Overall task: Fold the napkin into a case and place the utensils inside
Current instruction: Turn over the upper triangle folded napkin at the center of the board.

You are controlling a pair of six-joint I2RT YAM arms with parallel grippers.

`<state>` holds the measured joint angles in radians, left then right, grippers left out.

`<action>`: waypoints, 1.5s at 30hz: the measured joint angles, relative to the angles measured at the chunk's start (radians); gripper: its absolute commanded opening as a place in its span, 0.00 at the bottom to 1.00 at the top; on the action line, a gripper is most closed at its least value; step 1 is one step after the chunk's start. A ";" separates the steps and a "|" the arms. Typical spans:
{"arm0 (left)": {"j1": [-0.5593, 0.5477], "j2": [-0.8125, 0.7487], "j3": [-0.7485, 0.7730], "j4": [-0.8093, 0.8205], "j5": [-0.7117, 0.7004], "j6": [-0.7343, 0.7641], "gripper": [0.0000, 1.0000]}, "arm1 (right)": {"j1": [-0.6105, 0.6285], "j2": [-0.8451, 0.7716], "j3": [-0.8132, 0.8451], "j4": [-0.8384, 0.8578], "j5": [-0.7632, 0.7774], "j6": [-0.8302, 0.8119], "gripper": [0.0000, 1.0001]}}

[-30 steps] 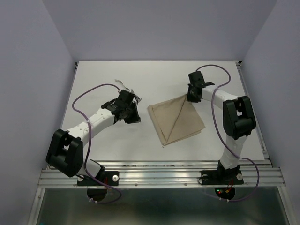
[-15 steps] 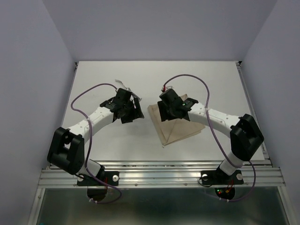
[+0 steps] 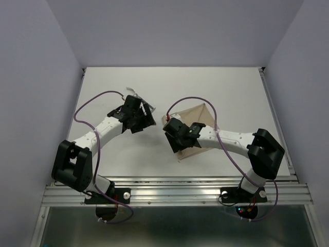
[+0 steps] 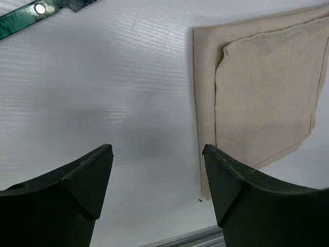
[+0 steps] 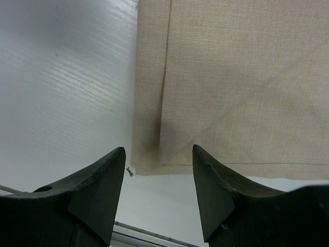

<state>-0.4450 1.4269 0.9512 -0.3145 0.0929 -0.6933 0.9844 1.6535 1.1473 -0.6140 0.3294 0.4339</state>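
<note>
The beige napkin [image 3: 201,114] lies flat on the white table, folded, with a diagonal crease. My right gripper [image 3: 174,135] hovers over its left side and hides part of it. In the right wrist view the right gripper [image 5: 158,150] is open, and the napkin's [image 5: 231,77] hemmed corner lies just beyond the fingertips. My left gripper [image 3: 145,121] is left of the napkin. Seen from its wrist, the left gripper [image 4: 157,152] is open over bare table, with the napkin [image 4: 262,87] to its right. The silvery utensils [image 3: 134,94] lie behind the left gripper, and one shiny handle end [image 4: 31,14] shows.
Purple cables [image 3: 97,98] loop over both arms. An aluminium rail [image 3: 175,190] runs along the near table edge. Pale walls close in the back and both sides. Bare white table [image 3: 216,85] stretches behind the napkin.
The right arm swept from the napkin's far right corner across to its left side, and its gripper opened. The left gripper also opened and drew slightly back.
</note>
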 measured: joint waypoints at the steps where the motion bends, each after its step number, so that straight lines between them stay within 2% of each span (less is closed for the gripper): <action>1: 0.000 -0.002 0.000 0.002 -0.002 -0.003 0.82 | 0.008 0.004 0.000 0.001 0.001 0.000 0.60; 16: 0.010 0.024 0.015 -0.003 0.045 -0.001 0.78 | 0.045 0.124 -0.023 0.041 -0.001 -0.012 0.55; 19: 0.010 0.024 0.015 0.003 0.054 -0.007 0.77 | 0.045 0.133 -0.027 0.065 -0.003 -0.010 0.41; 20: 0.010 0.024 0.015 0.006 0.057 -0.008 0.77 | 0.045 0.134 -0.029 0.073 -0.003 -0.009 0.33; 23: 0.010 0.024 0.014 0.017 0.068 -0.014 0.76 | 0.048 0.134 -0.042 0.109 0.002 0.002 0.21; 26: 0.014 0.024 -0.003 0.055 0.095 -0.018 0.76 | 0.055 0.119 -0.071 0.154 0.019 -0.001 0.03; 27: 0.014 0.024 -0.011 0.066 0.104 -0.020 0.77 | 0.056 0.110 -0.087 0.172 0.025 0.000 0.01; 33: 0.014 0.032 -0.069 0.139 0.192 -0.032 0.82 | 0.056 0.060 -0.164 0.268 0.027 -0.004 0.01; 45: -0.008 0.172 -0.076 0.304 0.271 -0.056 0.79 | 0.056 0.003 -0.248 0.369 -0.011 -0.024 0.01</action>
<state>-0.4526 1.5986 0.8753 -0.0105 0.3641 -0.7498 1.0401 1.6566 0.8989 -0.2451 0.3183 0.4099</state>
